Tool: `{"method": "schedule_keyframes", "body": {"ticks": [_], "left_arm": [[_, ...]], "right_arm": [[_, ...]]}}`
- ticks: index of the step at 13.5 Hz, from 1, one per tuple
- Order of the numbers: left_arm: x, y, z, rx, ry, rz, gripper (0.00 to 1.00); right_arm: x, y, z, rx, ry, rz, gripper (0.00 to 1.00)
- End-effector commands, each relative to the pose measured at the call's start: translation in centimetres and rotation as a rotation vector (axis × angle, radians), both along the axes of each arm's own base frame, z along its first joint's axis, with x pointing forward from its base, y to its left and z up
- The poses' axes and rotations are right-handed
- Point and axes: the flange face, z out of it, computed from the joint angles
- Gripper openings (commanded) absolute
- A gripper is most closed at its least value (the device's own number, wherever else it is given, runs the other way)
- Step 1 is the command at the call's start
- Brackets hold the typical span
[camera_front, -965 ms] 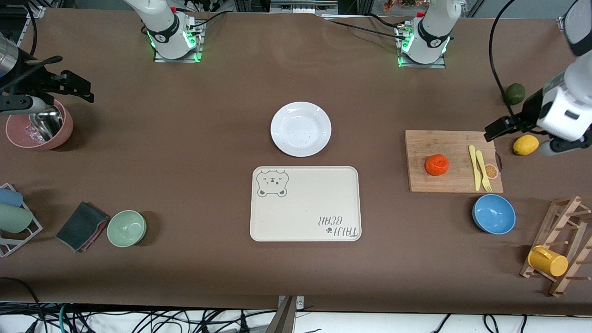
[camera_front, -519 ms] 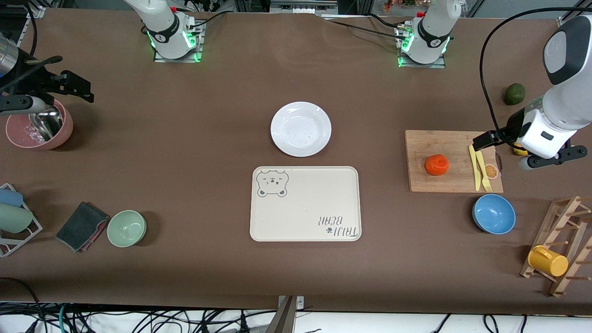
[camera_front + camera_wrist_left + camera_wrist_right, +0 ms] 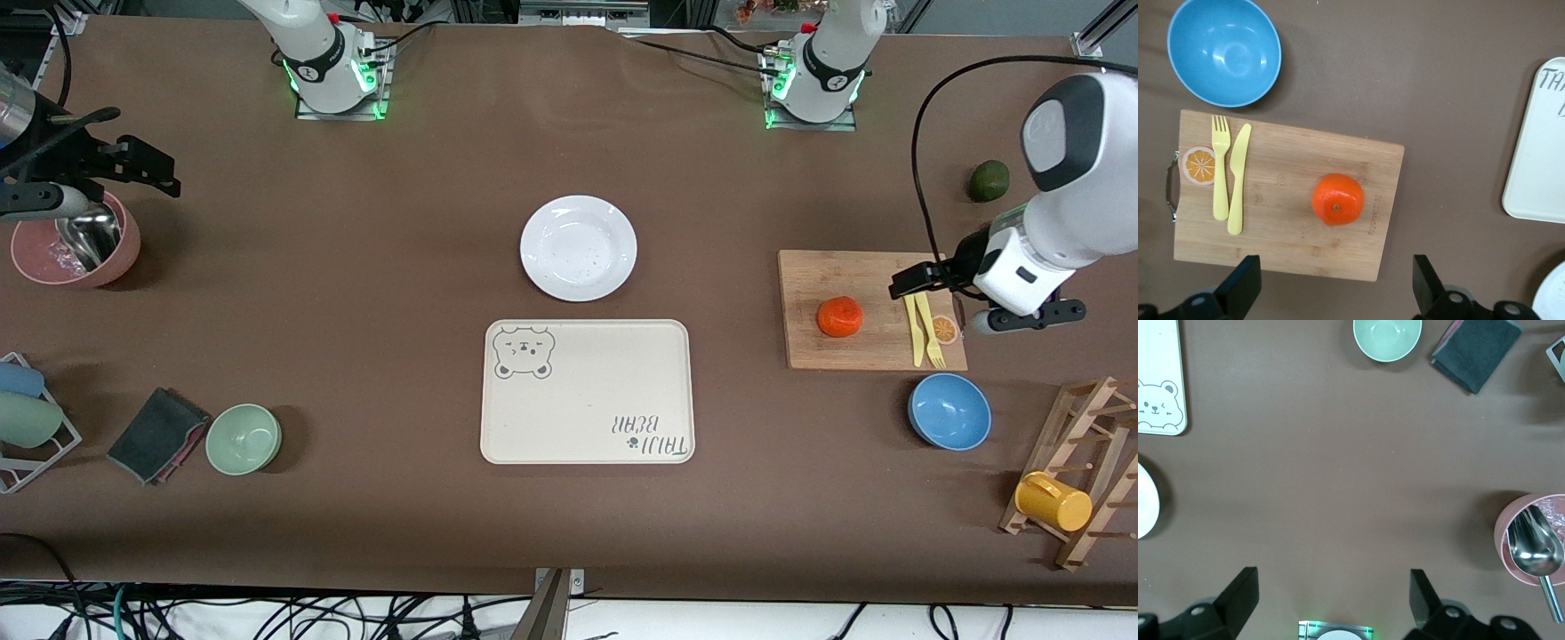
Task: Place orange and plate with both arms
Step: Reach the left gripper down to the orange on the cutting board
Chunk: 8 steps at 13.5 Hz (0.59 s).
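Status: nothing picked yet. Orange sits on the cutting board, right of centre in the front view, with the yellow knife and fork lying parallel toward the board's handle end, well apart from the fruit, so a top-down grasp looks unobstructed.

Left end effector hangs over the upper right part of the board, above the cutlery, fingers spread fully and holding nothing. Left wrist view shows both fingertips at the bottom edge of the frame, with the orange above and between them. My read: it's lining up on the orange and isn't centred over it yet.

Plate is at frame centre in the front view, bare, just above the bear tray. Both sit midway between the two bases, reachable from either side, which probably explains the two-arm split.

Right end effector waits at the upper left of the front view, just above the pink bowl with the scoop, far from the plate. Fingers wide open, empty; right wrist view shows only bare tabletop and a green-lit arm base between them.

Guess at the plan: left arm takes the orange, right arm handles the plate. Risk: the orange is round and could roll off the board if nudged before the fingers close. Blue bowl sits just below the board, clear of the approach.
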Motion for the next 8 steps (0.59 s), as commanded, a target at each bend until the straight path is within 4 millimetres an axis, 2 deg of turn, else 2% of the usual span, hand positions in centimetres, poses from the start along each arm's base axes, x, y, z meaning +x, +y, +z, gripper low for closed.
{"method": "schedule_keyframes", "body": {"ticks": [1,4,8], "left_arm": [[-1.8,-0.2,-3.7,-0.012,-0.035,-0.006,1.00],[-3.1,-1.8,-8.3,0.000,-0.050,-0.037,1.00],[-2.8,-2.4,-13.1,-0.012,-0.013,-0.044,1.00]], "right_arm": [[-0.2,0.2,0.7,0.011,-0.002,0.006,1.00],[-0.2,0.0,0.7,0.011,-0.002,0.003,1.00],[-0.2,0.1,0.7,0.011,-0.002,0.004,1.00]]}}
